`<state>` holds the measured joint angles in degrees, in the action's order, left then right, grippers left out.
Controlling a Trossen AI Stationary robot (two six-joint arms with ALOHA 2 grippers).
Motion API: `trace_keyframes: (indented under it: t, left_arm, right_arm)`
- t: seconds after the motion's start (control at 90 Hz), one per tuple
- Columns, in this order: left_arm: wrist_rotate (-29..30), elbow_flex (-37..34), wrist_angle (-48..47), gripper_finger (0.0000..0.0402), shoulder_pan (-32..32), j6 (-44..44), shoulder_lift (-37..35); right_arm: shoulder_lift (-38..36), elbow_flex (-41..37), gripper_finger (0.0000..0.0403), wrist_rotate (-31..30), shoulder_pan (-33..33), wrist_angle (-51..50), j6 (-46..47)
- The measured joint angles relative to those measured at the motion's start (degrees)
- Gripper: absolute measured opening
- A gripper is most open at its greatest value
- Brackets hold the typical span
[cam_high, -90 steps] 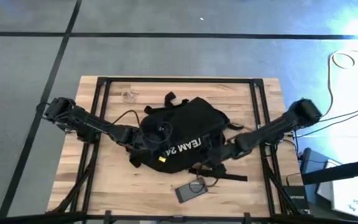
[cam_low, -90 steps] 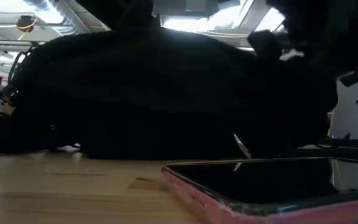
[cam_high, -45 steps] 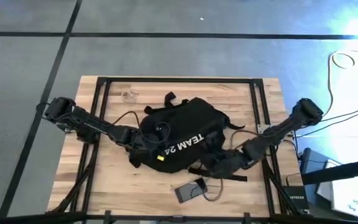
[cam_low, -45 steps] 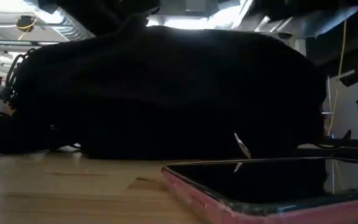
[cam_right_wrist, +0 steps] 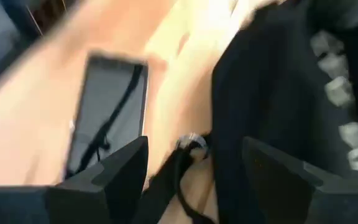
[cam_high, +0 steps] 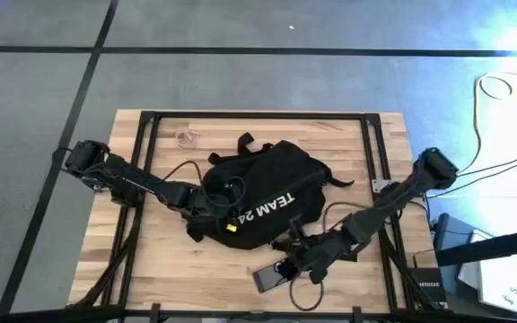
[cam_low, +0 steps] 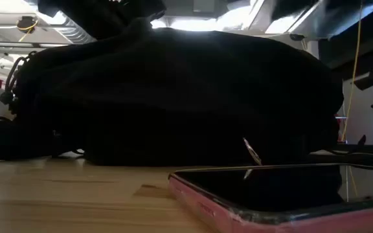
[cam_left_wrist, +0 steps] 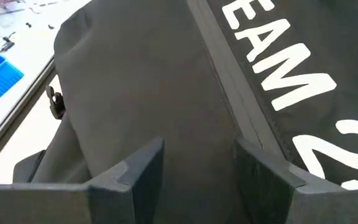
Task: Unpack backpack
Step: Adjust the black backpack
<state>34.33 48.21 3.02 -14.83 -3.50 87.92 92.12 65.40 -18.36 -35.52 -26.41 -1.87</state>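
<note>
Blocking the low view, backpack [cam_high: 263, 193], left claw [cam_left_wrist: 197, 165] parted on it, right claw [cam_right_wrist: 194, 155] spread

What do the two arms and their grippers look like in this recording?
Both arms are dark and slender, built of jointed segments with bulkier rounded housings at the table's side edges. The left gripper has two flat, dark grey, blocky fingers with stepped inner faces. The right gripper has matching wedge-shaped dark fingers. A thin dark cable loops near the left arm's wrist. No markings are visible on either arm.
</note>
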Motion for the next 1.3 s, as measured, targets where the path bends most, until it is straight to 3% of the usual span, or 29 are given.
trace_keyframes:
  t: [0.378,0.556,0.911,1.067,1.3]
  left_arm:
    - [0.0,0.0,2.4,0.0175,0.3,1.5,0.0]
    - [0.0,0.0,2.4,0.0175,0.3,1.6,0.0]
    - [0.2,0.0,2.4,0.0175,0.2,2.3,0.0]
    - [3.6,1.3,7.2,0.0175,-1.6,5.2,-1.9]
    - [5.9,3.8,8.8,0.0175,-5.3,11.8,-6.7]
  right_arm:
    - [13.5,-0.3,0.0238,3.2,3.7,-1.0,-0.1]
    - [16.3,-0.3,0.0194,4.9,5.6,-0.6,-0.1]
    - [16.1,-0.2,0.0015,6.7,6.4,-0.9,-1.9]
    - [13.2,1.1,0.0012,3.7,6.4,-3.3,0.3]
    - [3.0,1.8,0.0004,-0.4,6.5,-4.0,1.8]
